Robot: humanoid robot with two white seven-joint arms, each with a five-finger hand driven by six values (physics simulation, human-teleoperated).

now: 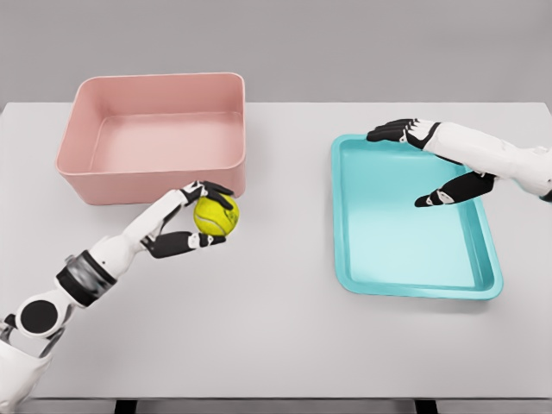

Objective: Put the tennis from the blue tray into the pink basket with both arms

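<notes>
Left hand has the tennis ball in its grip, black fingers over the top, thumb curled under from below; more on that at the end, taking things big to small. Tabletop is plain light grey and fills most of the head view, grey wall behind it. Pink basket sits at the back left: rectangular, rounded corners, deep walls, nothing visible inside. Blue tray sits right of centre, well apart from the basket: shallow, turquoise, raised rim, long axis running away from the robot, nothing lying on it. Left arm comes in from the lower left corner, white links with black joints, and reaches diagonally up toward the basket's near right corner. Right arm comes in from the right edge at upper right and extends over the tray's far right part. Right hand is wide and holds nothing: fingers stretched out toward the left above the tray's far edge, thumb spread low over the tray floor. Ball is yellow-green with the usual seam, off the tray, held above the tabletop just in front of the basket's near right corner, outside the basket. Cannot tell if the ball or fingers touch the basket wall; they overlap its lower edge in this view.
</notes>
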